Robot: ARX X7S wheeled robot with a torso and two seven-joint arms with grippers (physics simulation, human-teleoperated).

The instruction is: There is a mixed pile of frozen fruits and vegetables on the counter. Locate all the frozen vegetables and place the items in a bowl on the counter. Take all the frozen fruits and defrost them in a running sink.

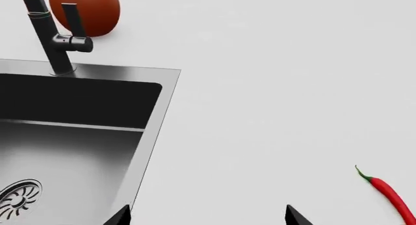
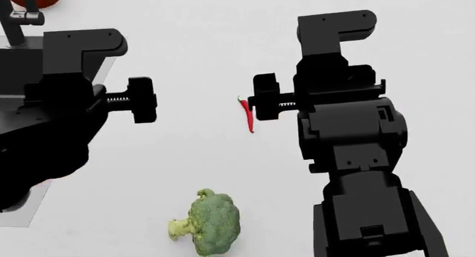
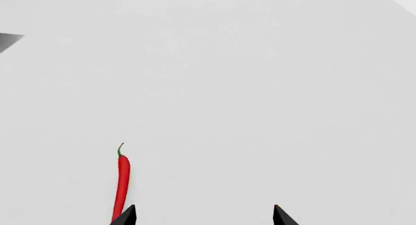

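Observation:
The thin red chili (image 2: 247, 116) lies on the white counter (image 2: 200, 151) between my two arms. It shows beside the left fingertip of my right gripper (image 3: 202, 216), which is open and empty above the counter. A green broccoli head (image 2: 213, 222) lies nearer the robot. The mango (image 1: 87, 10) rests behind the dark faucet (image 1: 47, 37) of the steel sink (image 1: 159, 113). My left gripper (image 1: 208, 216) hangs open and empty over the counter by the sink's corner, with the chili (image 1: 390, 195) off to one side. The bowl is out of view.
The sink basin has a round slotted drain (image 1: 18, 199), and no water shows at the faucet. My left arm (image 2: 63, 107) covers most of the sink in the head view. My right arm (image 2: 349, 134) stands just right of the chili.

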